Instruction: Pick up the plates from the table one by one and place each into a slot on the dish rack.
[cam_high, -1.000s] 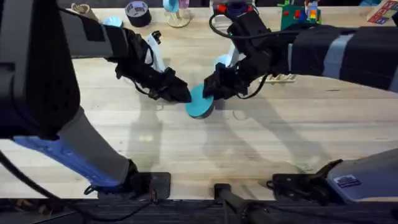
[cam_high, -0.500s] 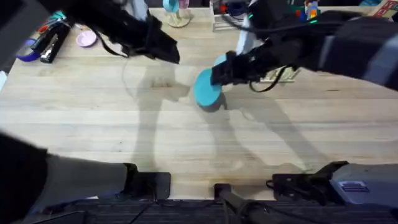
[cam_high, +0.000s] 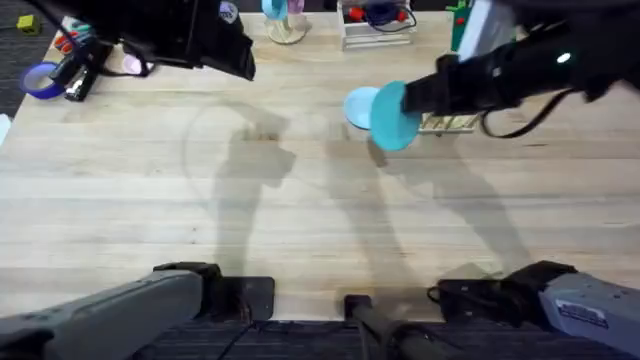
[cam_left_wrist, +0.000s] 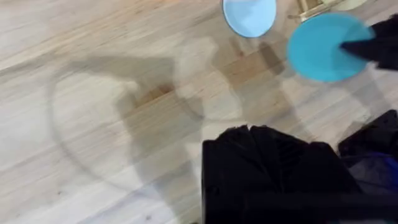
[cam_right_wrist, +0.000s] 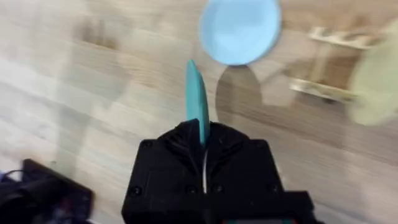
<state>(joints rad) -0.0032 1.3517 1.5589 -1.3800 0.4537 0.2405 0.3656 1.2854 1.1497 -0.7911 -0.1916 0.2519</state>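
The flat round teal plastic plate (cam_high: 393, 116) hangs in the air above the large light wood table (cam_high: 300, 220), at the far right, just left of the small light wooden dish rack (cam_high: 447, 123); the right claw (cam_right_wrist: 203, 144) is closed on its rim and carries it on edge, so in the right wrist view it looks like a thin vertical blade. I judge this plate light and stiff; it keeps its shape with a grip at one point of the rim only. The surface looks smooth and a little glossy, so it can slip or turn between the fingers if the pinch is weak; a firm hold on the rim, with the disc upright, seems the right way for sliding it between the upright dowel pegs.

The flat round pale sky blue plastic plate (cam_high: 358, 106) lies flat on the table, just left of the rack and partly behind the teal one; lying flat, it gives little edge to take, so its rim probably must be tipped up first.

The left claw (cam_high: 240, 62) is raised over the far left of the table, holding nothing as far as I see; it is shut.
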